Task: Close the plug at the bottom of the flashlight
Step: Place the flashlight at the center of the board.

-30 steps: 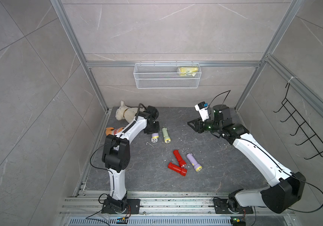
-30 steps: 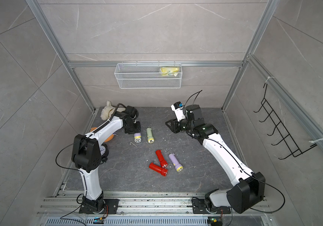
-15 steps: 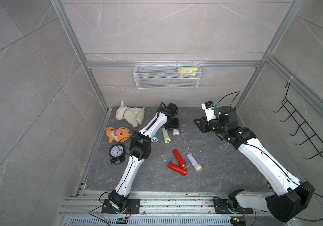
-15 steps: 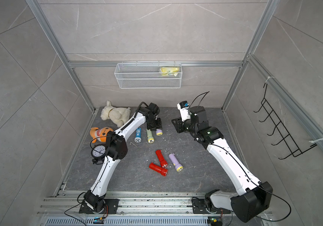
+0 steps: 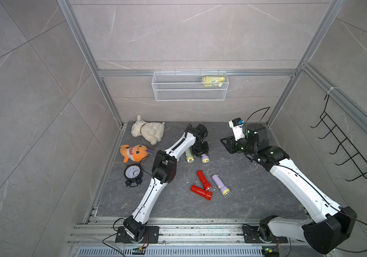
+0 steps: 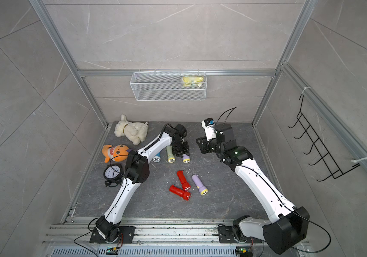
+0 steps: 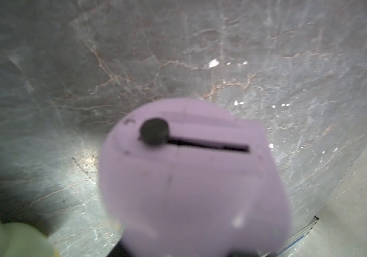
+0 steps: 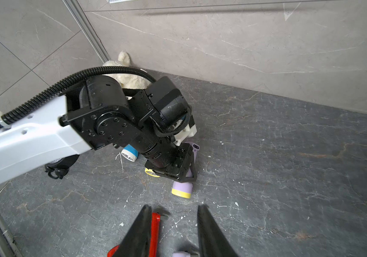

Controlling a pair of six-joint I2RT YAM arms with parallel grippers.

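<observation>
Left fingers (image 8: 187, 178) clamp the lilac flashlight (image 5: 204, 158) near the back edge of the desk (image 5: 256, 200); right fingers (image 8: 208, 233) stand apart, holding nothing.
In both top views the desk's left edge is crowded: plush dog (image 5: 148, 132), orange plush (image 5: 134, 152) and alarm clock (image 5: 133, 173) sit along the side rail. Mid-frame, the left arm stretches from the front rail toward the back wall, wrist bent down over the held flashlight, just beside a green flashlight (image 5: 189, 155). The left wrist view shows a black plug (image 7: 154, 135) on its butt end, blurred. Two red flashlights (image 5: 204, 181) and a second lilac flashlight (image 5: 220, 184) lie at centre. Right of them bare desk runs to the right-hand wall. The right arm arches over it from the front right corner, wrist turned toward frame centre.
</observation>
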